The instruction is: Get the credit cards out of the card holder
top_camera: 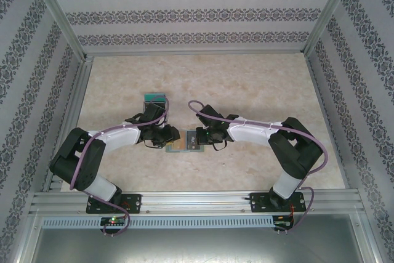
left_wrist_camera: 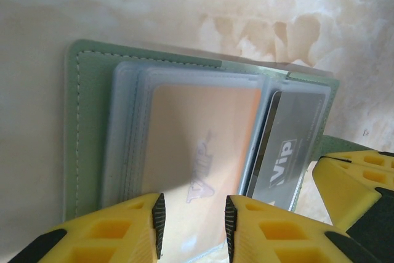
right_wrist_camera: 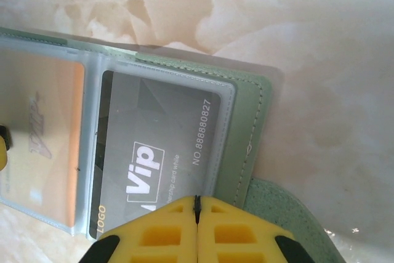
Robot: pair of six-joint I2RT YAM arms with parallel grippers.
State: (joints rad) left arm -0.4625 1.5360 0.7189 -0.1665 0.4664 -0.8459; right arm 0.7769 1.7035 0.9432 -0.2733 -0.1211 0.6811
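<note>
From above, the card holder (top_camera: 183, 144) is lying open on the table (top_camera: 258, 90) between both arms. The left gripper (top_camera: 165, 135) is at its left panel and the right gripper (top_camera: 197, 138) at its right. A teal card (top_camera: 154, 98) is resting apart, farther back on the left.

In the left wrist view, the fingers are standing partly apart, straddling the near short edge of the tan card (left_wrist_camera: 197, 146). Its long axis is running straight away from them inside a clear sleeve.

In the right wrist view, the fingers are pressing fully together over the near edge of the grey card (right_wrist_camera: 166, 146), seemingly pinning that panel. Its number is reading clearly here.
</note>
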